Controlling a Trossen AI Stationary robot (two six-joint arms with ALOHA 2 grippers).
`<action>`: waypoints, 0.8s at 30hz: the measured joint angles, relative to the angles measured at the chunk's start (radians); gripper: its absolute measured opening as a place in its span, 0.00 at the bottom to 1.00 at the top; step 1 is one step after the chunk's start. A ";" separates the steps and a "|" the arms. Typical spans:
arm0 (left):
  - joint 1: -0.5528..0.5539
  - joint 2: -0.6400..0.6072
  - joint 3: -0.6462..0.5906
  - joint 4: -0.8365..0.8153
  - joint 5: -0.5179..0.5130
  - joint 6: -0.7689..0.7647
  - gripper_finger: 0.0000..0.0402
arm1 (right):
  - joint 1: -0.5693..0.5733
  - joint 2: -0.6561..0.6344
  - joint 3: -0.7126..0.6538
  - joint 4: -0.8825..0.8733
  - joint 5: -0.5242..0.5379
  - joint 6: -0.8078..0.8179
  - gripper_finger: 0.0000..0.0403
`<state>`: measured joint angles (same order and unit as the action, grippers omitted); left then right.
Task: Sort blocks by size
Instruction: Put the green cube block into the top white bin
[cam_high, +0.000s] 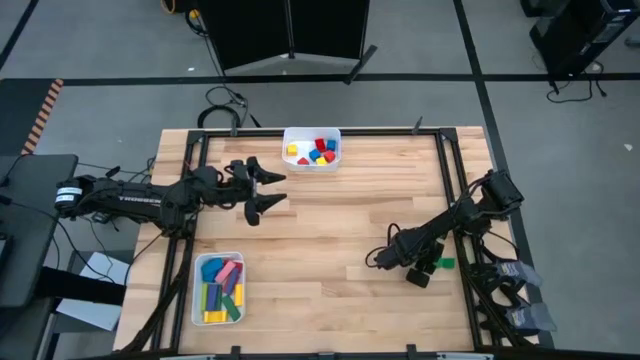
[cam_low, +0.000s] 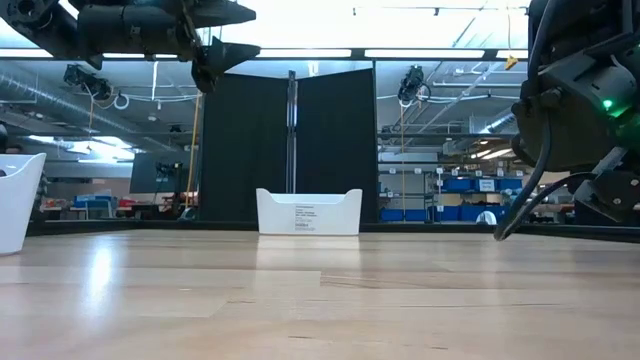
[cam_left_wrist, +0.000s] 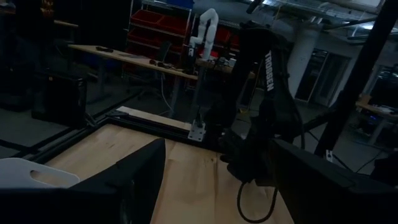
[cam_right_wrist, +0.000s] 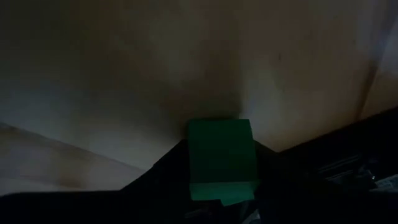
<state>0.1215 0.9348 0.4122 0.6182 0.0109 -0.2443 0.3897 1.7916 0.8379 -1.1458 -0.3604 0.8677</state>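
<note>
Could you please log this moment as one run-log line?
right claw: closing around green block at table's right edge | left claw: open, raised, waiting near far tray | near tray: holds bars

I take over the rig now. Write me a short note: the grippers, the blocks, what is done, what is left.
Left gripper: open, empty, held above the table near the far tray.
Right gripper: low at the table's right edge, fingers around a green block; a firm grip is not certain.
Done: small cubes in the far tray, longer bars in the near-left tray.
Left: place the green block; no other loose block shows.
</note>
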 joint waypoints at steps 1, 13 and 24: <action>0.000 0.000 0.000 0.001 0.002 0.000 0.72 | 0.000 0.000 0.000 0.000 0.000 0.000 0.36; 0.000 -0.066 0.000 -0.018 0.002 -0.044 0.72 | -0.004 0.001 0.162 0.025 0.230 -0.042 0.37; 0.000 -0.262 0.000 -0.125 0.002 -0.041 0.72 | -0.131 0.002 0.294 0.551 0.616 -0.372 0.37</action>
<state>0.1215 0.6724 0.4122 0.4932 0.0132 -0.2852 0.2588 1.7935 1.1316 -0.5946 0.2556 0.4959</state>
